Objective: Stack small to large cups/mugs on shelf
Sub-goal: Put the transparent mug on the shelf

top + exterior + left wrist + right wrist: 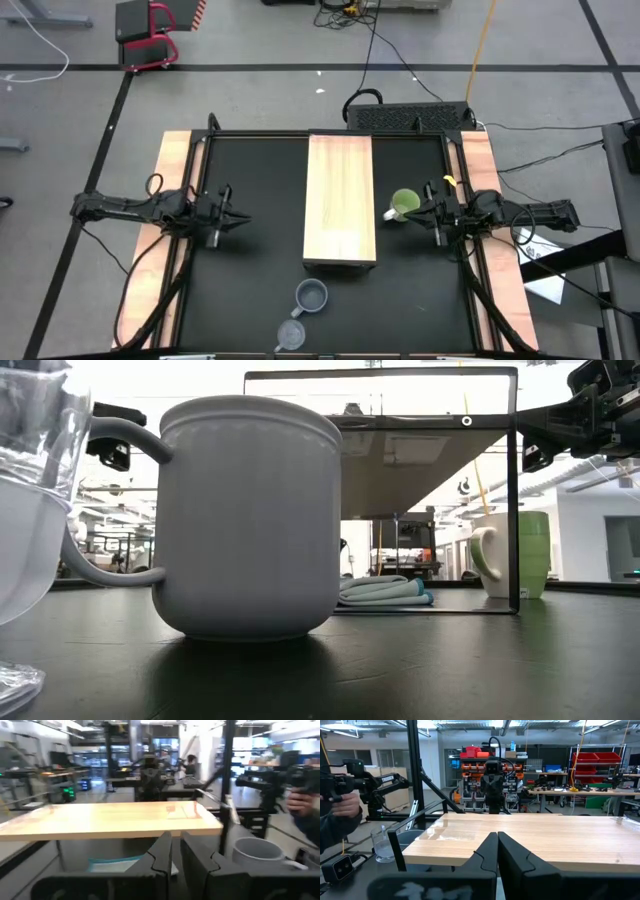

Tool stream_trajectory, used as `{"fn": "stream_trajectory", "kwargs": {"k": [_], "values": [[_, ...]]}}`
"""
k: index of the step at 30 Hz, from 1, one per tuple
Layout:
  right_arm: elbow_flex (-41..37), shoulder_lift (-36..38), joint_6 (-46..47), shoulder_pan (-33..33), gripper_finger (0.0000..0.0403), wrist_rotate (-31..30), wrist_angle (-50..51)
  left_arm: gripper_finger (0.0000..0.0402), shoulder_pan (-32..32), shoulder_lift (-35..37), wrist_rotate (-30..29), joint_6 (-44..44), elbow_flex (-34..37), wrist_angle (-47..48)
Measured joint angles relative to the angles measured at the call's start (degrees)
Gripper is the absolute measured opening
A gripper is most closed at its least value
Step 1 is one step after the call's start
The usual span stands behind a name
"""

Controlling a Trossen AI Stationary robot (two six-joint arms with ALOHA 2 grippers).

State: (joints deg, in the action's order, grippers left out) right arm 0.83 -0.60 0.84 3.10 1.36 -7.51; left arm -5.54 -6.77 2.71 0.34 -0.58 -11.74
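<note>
The light wooden shelf (340, 200) stands across the middle of the table, raised on a thin black frame (514, 490). The lime-green mug (405, 204) stands upright on the table just right of the shelf, its pale handle (484, 555) toward the shelf. The blue-grey mug (312, 296) and the clear glass cup (291, 335) stand near the table's front edge. My left gripper (243, 218) hovers left of the shelf with a narrow gap between its fingers (162, 852) and nothing in it. My right gripper (420, 212) is shut, pointing level, above and beside the green mug.
A folded pale-blue cloth (385, 591) lies on the table under the shelf. A person holding a dark device stands beyond the near edge (340, 805). Wooden strips (175, 180) edge the black table on both sides.
</note>
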Motion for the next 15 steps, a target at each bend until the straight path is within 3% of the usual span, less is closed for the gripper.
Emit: {"fn": "stream_trajectory", "kwargs": {"k": [4, 8, 15], "values": [[0.0, 0.0, 0.0, 0.0, 0.0, 0.0, 0.0, 0.0041, -0.1, -0.4, 6.7, -2.0, 0.0, -2.5], [0.0, 0.0, 0.0, 0.0, 0.0, 0.1, 0.0, 0.0009, -1.3, -1.9, 7.1, -2.4, 0.0, -5.3], [0.0, 0.0, 0.0, 0.0, 0.0, 0.1, -0.1, 0.0002, -5.2, -8.6, 7.0, -4.5, -3.0, -8.5]]}}
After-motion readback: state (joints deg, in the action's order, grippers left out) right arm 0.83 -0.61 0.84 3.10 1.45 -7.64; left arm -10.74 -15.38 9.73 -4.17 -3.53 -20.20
